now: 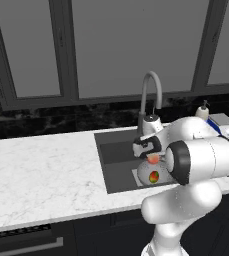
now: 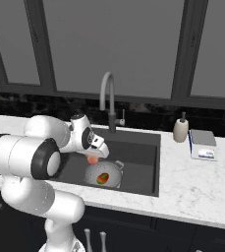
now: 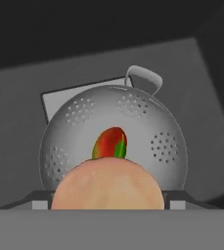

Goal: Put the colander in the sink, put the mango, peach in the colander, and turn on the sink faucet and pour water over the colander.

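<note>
The colander (image 2: 103,175) already sat in the sink (image 2: 138,152), near its middle, on the light square. The mango (image 2: 102,178) lay inside it, small and mottled red, green and yellow. The fingers (image 2: 92,158) gripped the peach (image 2: 92,159), round and pale orange-pink, just above the colander at about 11 o'clock from the mango. I think the peach only needed dropping in. The faucet (image 2: 109,98), at 12 o'clock from the colander, ran no water, so that step was left. The desk (image 2: 202,182) was white marble.
</note>
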### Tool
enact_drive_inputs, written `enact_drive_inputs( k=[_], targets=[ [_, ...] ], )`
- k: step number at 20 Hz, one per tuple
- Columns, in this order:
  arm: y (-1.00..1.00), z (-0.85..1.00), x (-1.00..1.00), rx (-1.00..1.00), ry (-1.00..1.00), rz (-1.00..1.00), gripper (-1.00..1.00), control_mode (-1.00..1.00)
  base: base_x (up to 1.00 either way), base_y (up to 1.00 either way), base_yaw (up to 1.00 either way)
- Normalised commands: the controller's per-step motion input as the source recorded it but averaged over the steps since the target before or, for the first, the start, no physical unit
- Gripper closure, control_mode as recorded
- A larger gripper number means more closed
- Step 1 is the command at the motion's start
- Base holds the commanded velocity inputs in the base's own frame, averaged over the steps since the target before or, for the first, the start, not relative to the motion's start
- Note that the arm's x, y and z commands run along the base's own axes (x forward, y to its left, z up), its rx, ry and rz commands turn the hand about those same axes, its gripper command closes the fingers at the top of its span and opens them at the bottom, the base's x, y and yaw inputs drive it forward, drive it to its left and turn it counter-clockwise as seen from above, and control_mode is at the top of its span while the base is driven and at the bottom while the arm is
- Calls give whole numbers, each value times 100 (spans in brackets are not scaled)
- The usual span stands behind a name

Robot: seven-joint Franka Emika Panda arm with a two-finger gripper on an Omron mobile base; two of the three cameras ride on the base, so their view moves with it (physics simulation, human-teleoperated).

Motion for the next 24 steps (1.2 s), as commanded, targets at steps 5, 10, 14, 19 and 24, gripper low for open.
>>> enact_drive_inputs(
  k=[5, 10, 14, 19, 24],
  targets=[
    [-1, -40, 20, 0, 0, -7, 100, -100, 0, 0, 0],
    [-13, -37, 8, 0, 0, -3, 100, -100, 0, 0, 0],
    [-15, -33, 0, 0, 0, 0, 100, -100, 0, 0, 0],
    [-10, -33, 2, 1, 0, 0, 100, -100, 0, 0, 0],
    [-3, -32, 4, 6, 0, 0, 100, -100, 0, 0, 0]
  ],
)
